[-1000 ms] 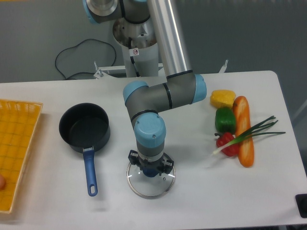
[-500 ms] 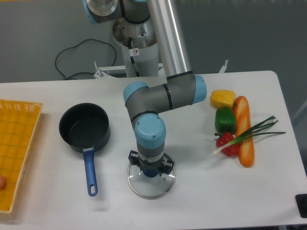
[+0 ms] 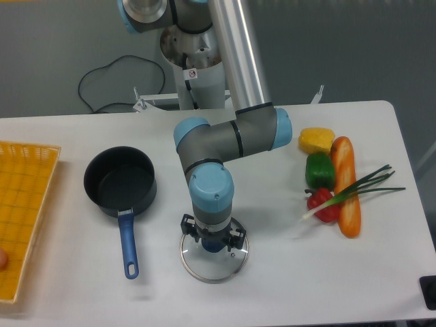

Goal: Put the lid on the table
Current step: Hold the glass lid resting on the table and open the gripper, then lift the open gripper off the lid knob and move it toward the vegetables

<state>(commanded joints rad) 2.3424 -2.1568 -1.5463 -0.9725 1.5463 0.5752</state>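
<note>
At the far left edge you have the yellow mesh basket (image 3: 24,211), with something small and pale orange just peeking in at its lower left corner (too little of it shows to name). To its right stands the dark saucepan (image 3: 120,181), open and uncovered, its blue handle pointing toward the near edge of the table (image 3: 286,279).

Near the middle, toward the front, you see the lid (image 3: 214,262) lying on the white tabletop, well apart from the saucepan and just right of the handle's tip. The gripper (image 3: 213,240) comes straight down over the lid's centre, and the arm's wrist hides most of the blue knob. From this view you cannot tell whether the fingers are clamped on the knob or parted around it.

On the right you have a cluster of vegetables: a yellow pepper (image 3: 316,139), a green pepper (image 3: 318,169) below it, a red pepper (image 3: 323,204), a long orange bread loaf (image 3: 346,184) and a spring onion (image 3: 354,191) lying across the loaf.
</note>
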